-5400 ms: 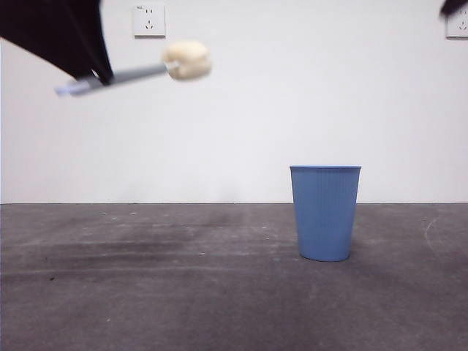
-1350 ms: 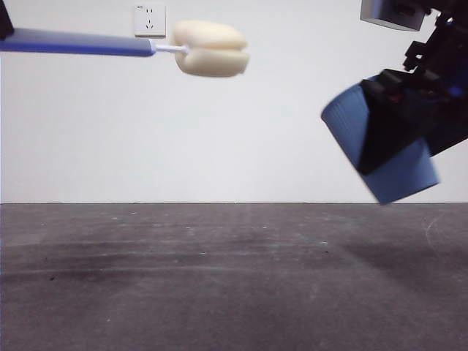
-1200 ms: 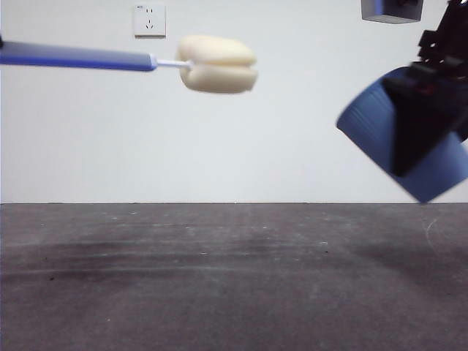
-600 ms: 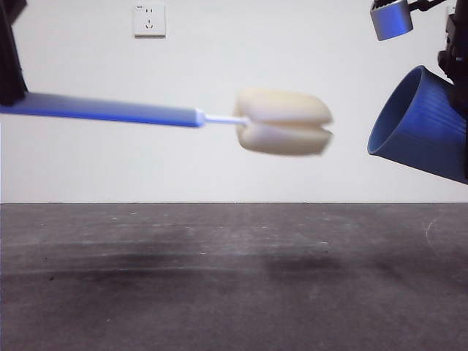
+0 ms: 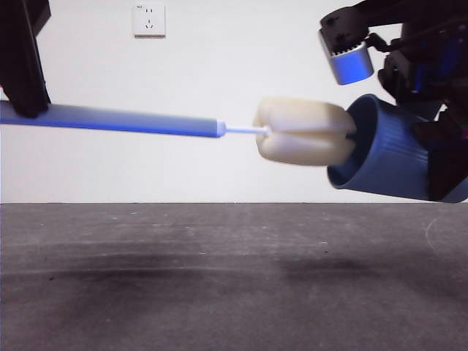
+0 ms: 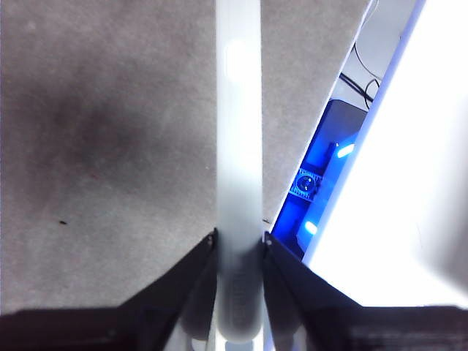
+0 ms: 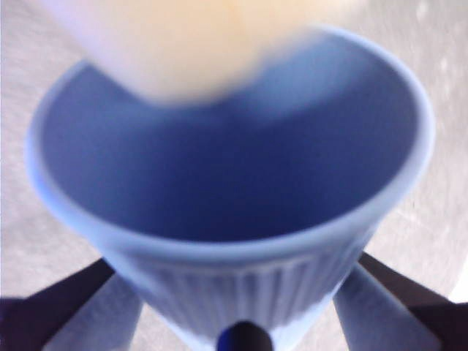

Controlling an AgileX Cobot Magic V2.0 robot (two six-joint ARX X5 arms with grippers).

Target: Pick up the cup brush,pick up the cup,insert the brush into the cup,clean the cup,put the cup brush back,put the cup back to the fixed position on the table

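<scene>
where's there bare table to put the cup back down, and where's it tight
Free: the table shows nothing standing on it in the front view, from under the brush handle across to under the cup. Crowded: up in the air, where the left end effector holds the brush with its sponge at the mouth of the cup held tilted by the right end effector.

The brush lies nearly level in the air, grey handle leading to a cream sponge head. The ribbed blue cup, tipped sideways, has its mouth around the sponge's far end, above the table.
</scene>
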